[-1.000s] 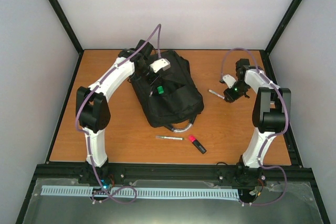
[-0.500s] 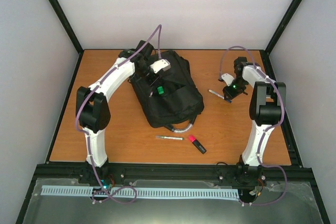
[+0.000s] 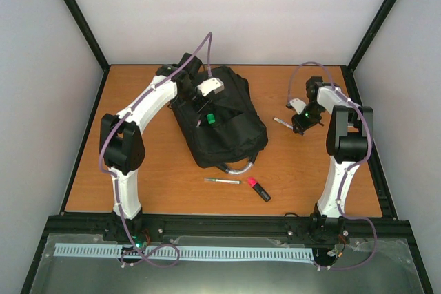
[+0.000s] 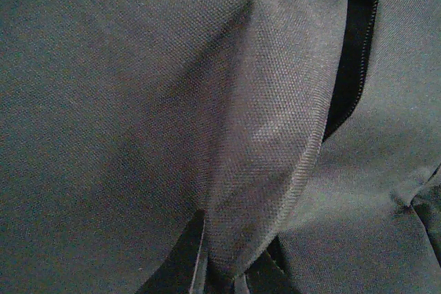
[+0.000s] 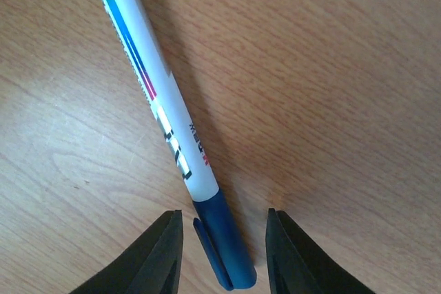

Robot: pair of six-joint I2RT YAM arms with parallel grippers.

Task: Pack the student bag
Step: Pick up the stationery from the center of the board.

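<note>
My left gripper (image 4: pixel 220 275) is pinching a fold of the student bag (image 3: pixel 227 132), which is lying mid-table on the orange wooden table (image 3: pixel 138 101) between white walls (image 3: pixel 234 12). My right gripper (image 5: pixel 222 253) is hanging unclenched, jaws straddling the blue cap (image 5: pixel 226 256) of a white pen (image 5: pixel 162 115).

Crops the fingers (image 5: pixel 162 253) of the right gripper (image 5: pixel 224 246) at the lower edge, tips alone showing. Loses the pen (image 5: pixel 162 111) past the upper edge, ahead of those fingers, far end unseen; shows its print clearly. Buries the left gripper (image 4: pixel 227 277) in student bag (image 4: pixel 138 101) fabric, only dark slivers of fingers (image 4: pixel 182 263) at the lower edge, bag cropped all round.
</note>
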